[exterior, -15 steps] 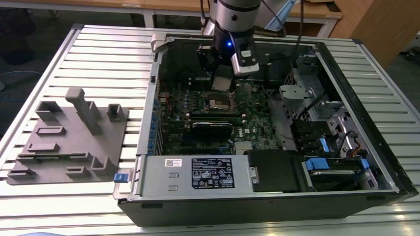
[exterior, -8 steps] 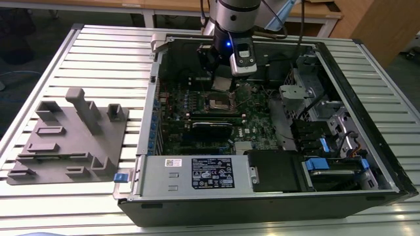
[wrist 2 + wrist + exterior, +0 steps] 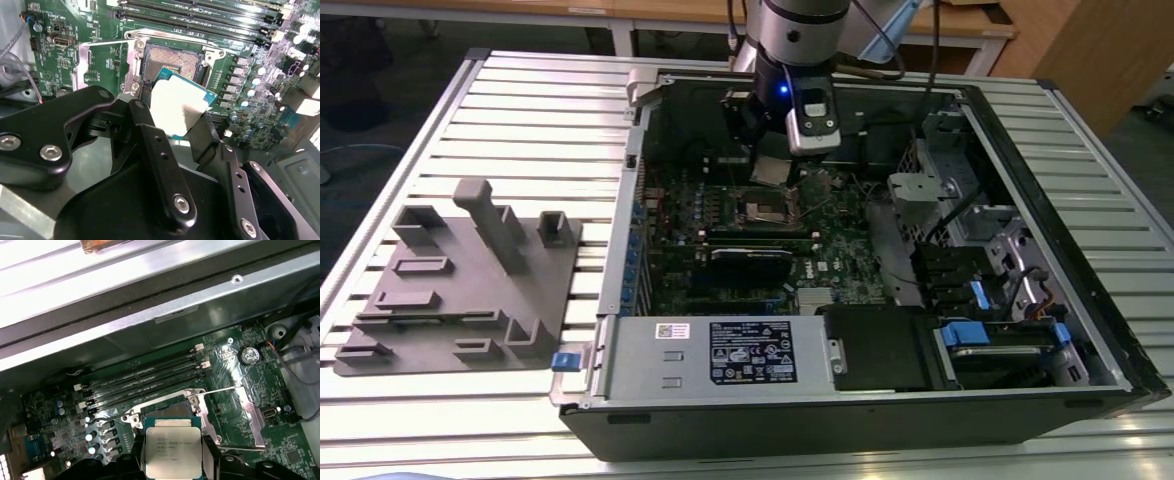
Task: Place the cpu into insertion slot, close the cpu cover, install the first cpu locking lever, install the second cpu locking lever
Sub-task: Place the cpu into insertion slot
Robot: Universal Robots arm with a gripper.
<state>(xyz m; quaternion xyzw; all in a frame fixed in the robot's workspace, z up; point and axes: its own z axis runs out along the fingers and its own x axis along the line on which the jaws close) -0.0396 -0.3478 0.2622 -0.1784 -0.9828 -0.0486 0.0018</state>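
Green board (image 3: 100,65) beneath; gripper (image 3: 175,127) holds cpu (image 3: 173,452) over insertion slot (image 3: 172,59)

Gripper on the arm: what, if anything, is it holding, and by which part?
The black gripper holds the small flat square silvery-grey cpu by two opposite side edges, above the metal-rimmed insertion slot.

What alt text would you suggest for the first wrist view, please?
The black gripper holds a flat silvery-grey square cpu over the open metal-rimmed insertion slot on the green circuit board, beside long black memory slots.
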